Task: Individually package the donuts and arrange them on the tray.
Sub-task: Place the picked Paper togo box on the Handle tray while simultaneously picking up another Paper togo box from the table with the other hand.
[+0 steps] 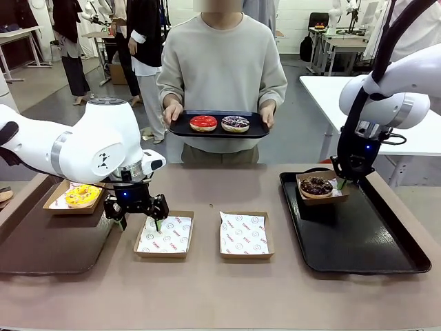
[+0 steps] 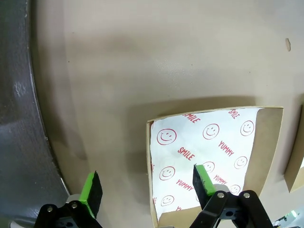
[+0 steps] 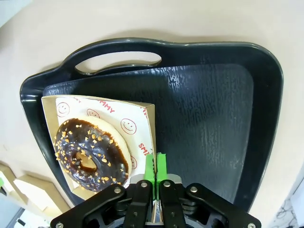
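The chocolate-topped donut (image 1: 316, 185) (image 3: 91, 155) lies in a paper-lined cardboard box (image 1: 336, 194) (image 3: 148, 114) over the far left corner of the black tray (image 1: 365, 234) (image 3: 204, 118). My right gripper (image 1: 341, 181) (image 3: 155, 167) is shut on that box's side wall. The yellow-iced donut (image 1: 82, 195) sits in its own box at the left. My left gripper (image 1: 138, 212) (image 2: 147, 190) hangs open, astride the left wall of an empty lined box (image 1: 164, 235) (image 2: 209, 142). A person across the table holds a small tray (image 1: 219, 134) carrying the red-glazed donut (image 1: 203, 123) and the sprinkled donut (image 1: 235, 123).
A second empty lined box (image 1: 246, 234) lies at the table's middle. A dark brown tray (image 1: 41, 241) (image 2: 19, 118) lies at the left under the yellow donut's box. Bare tabletop runs along the front edge.
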Controlling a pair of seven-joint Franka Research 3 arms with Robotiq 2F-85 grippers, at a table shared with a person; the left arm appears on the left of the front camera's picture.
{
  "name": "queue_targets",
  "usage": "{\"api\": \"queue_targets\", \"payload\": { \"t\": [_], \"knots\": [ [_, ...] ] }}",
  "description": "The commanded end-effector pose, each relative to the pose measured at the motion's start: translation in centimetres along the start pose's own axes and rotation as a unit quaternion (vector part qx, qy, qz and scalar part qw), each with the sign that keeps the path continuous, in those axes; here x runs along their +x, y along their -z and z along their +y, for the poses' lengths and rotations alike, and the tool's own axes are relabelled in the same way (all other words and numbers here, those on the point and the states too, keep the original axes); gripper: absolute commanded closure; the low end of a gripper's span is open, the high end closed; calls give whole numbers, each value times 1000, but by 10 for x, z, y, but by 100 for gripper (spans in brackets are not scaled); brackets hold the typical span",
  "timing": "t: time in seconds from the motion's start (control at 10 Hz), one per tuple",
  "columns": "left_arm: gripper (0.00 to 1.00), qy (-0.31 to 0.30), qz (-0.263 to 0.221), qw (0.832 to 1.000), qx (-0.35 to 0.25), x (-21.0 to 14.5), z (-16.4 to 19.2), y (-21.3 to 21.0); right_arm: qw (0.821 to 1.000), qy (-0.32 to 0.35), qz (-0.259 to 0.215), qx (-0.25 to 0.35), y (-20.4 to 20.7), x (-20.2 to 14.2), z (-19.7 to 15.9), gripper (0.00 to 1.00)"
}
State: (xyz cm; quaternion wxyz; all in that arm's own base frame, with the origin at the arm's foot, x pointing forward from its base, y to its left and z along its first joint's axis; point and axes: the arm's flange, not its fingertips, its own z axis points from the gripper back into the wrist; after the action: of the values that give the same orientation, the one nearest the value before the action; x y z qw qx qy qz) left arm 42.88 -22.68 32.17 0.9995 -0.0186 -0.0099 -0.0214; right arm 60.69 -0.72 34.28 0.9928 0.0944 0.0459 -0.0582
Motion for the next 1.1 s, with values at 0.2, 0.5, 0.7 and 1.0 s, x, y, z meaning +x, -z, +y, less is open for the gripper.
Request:
{"api": "queue_targets", "payload": {
  "t": [0.2,0.5,0.7,1.0],
  "knots": [
    [0,-22,-12,1000,13,4,-6,3,1000,-9,3,15,-4,8,1,98],
    [0,-26,-12,999,17,6,-7,6,1000,-5,-3,-2,-3,10,1,98],
    [0,-27,-10,999,16,7,-7,7,1000,-2,-11,-27,-4,10,5,98],
    [5,-27,-7,1000,14,8,-8,8,1000,-4,-7,-29,-3,9,7,41]
  ]
}}
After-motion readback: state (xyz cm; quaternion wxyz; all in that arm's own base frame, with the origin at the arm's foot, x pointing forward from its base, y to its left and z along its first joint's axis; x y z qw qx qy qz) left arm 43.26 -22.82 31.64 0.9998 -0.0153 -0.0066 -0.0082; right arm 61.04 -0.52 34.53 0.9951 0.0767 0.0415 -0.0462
